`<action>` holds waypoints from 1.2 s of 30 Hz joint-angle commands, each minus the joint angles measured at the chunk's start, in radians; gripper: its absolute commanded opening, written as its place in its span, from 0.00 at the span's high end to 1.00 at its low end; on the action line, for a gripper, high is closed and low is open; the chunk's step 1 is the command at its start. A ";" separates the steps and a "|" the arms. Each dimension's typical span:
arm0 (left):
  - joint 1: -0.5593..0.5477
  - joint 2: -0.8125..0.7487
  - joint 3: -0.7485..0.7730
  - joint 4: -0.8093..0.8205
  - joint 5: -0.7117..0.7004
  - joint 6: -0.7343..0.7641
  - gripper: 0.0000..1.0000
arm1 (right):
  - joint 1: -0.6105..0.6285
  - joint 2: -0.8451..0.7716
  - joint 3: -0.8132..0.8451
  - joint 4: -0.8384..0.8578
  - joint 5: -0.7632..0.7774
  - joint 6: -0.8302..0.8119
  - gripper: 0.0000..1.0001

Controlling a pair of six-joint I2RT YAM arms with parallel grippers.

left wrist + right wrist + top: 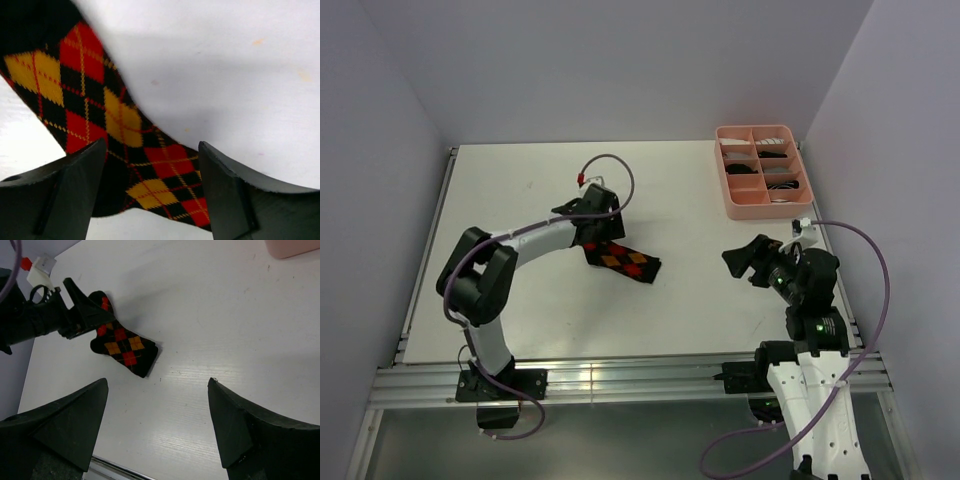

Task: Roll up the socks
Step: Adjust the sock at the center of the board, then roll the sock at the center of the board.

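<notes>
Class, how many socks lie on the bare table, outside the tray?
1: the argyle sock, left of centre, by the left gripper. More may sit in the pink tray.

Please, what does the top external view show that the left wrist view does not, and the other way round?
Only the top external view: the pink tray at the far right, and the right gripper, open, well apart from the argyle sock. Only the left wrist view: the left gripper's jaws spread either side of the sock, and thin yellow lines crossing its diamonds. Both: the sock lying on the white table.
</notes>
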 commanded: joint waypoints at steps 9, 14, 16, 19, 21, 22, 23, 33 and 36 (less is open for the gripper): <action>-0.242 -0.181 -0.013 0.052 -0.024 0.275 0.06 | 0.008 0.068 0.007 0.091 0.021 0.001 0.09; -0.340 -0.173 -0.053 0.043 -0.100 0.303 0.05 | 0.009 0.089 0.024 0.082 0.087 0.001 0.07; -0.397 -0.163 -0.060 0.043 -0.157 0.320 0.05 | 0.008 0.093 0.021 0.099 0.089 0.006 0.07; -0.466 -0.135 -0.052 0.043 -0.200 0.332 0.11 | 0.008 0.105 0.023 0.108 0.086 0.013 0.07; -0.509 -0.115 -0.038 0.036 -0.241 0.340 0.13 | 0.009 0.109 0.027 0.108 0.086 0.013 0.07; -0.521 -0.097 -0.035 0.038 -0.258 0.346 0.15 | 0.008 0.108 0.029 0.106 0.087 0.013 0.07; -0.533 -0.088 -0.033 0.039 -0.270 0.353 0.16 | 0.008 0.109 0.030 0.105 0.090 0.010 0.07; -0.573 0.032 0.006 0.104 -0.392 0.442 0.29 | 0.008 0.094 0.016 0.102 0.080 0.021 0.09; -0.572 0.063 0.016 0.116 -0.419 0.472 0.31 | 0.008 0.080 0.015 0.091 0.087 0.018 0.10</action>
